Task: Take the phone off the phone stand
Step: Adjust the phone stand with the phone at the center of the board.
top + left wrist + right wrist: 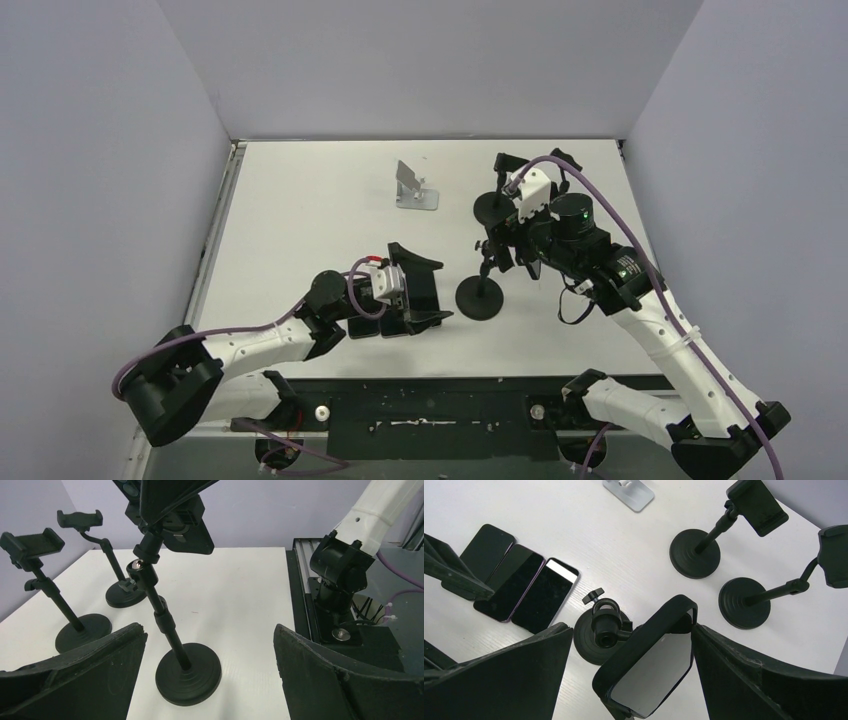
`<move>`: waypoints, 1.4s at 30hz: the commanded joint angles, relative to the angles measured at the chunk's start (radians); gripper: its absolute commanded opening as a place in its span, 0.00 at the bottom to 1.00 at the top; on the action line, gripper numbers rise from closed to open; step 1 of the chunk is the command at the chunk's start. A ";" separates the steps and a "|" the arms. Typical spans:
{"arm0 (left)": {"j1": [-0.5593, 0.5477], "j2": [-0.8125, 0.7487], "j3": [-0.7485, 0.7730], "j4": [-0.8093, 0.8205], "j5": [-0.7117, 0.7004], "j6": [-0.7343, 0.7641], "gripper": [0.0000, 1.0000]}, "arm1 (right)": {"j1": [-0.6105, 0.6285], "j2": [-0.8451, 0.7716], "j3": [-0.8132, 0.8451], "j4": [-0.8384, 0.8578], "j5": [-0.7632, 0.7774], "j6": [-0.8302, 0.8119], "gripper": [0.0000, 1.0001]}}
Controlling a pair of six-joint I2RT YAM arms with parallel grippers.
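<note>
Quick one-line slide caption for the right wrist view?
Right gripper open astride the phone clamped in its stand; three phones lie flat at left, two empty stands at right.

You see black against white.
Black round-based phone stand point(605, 627), black-cased glossy phone point(651, 672) with grey screen, plain white smooth tabletop point(574, 525).

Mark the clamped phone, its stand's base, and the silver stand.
phone point(651, 677): right wrist view, on its screen.
stand base point(188, 675): left wrist view, top of the round foot.
silver stand point(420, 199): top external view, on its flat plate.
</note>
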 commanded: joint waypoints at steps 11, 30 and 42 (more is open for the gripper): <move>-0.033 0.437 0.327 0.257 -0.077 0.168 0.97 | 0.002 0.002 0.070 -0.037 -0.052 0.065 0.95; -0.036 0.686 0.562 0.246 0.010 0.251 0.70 | 0.007 -0.021 0.141 -0.069 -0.112 0.109 1.00; 0.032 0.698 0.589 0.308 0.071 0.202 0.00 | 0.004 -0.134 0.054 0.116 -0.080 0.108 1.00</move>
